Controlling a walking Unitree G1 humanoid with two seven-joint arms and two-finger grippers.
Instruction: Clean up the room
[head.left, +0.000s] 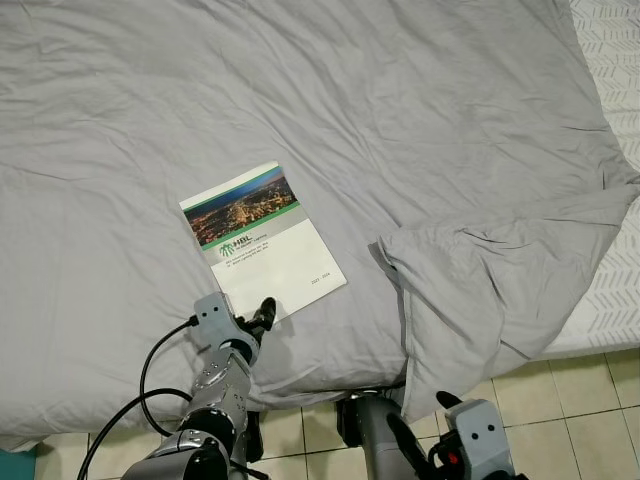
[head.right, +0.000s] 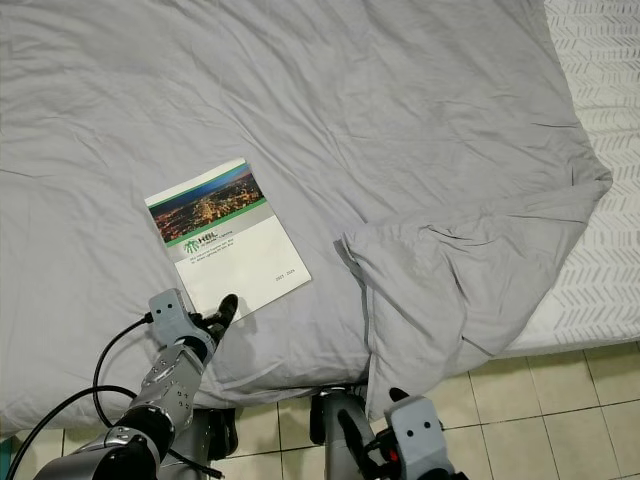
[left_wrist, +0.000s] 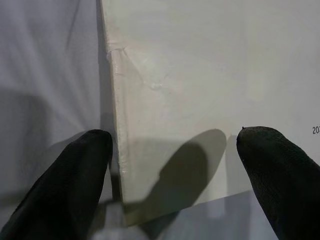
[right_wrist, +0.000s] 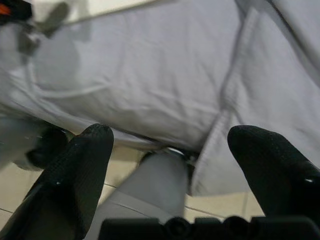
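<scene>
A booklet (head.left: 264, 237) with a night city photo and a green band across its cover is seen lying flat on a grey sheet (head.left: 330, 110), left of the frame's centre in the left eye view. The sheet covers a bed, and one corner of it is folded back at the right, where a white patterned mattress (head.left: 610, 50) is uncovered. The left hand (head.left: 262, 316) is placed at the booklet's near edge, at the lower left of the frame. In the left wrist view its fingers (left_wrist: 70, 190) are spread wide on either side of the booklet's white corner, and nothing is gripped. The right hand (right_wrist: 170, 175) is held low at the bottom right, over a tiled floor (head.left: 560, 385); its fingers are also parted and empty.
</scene>
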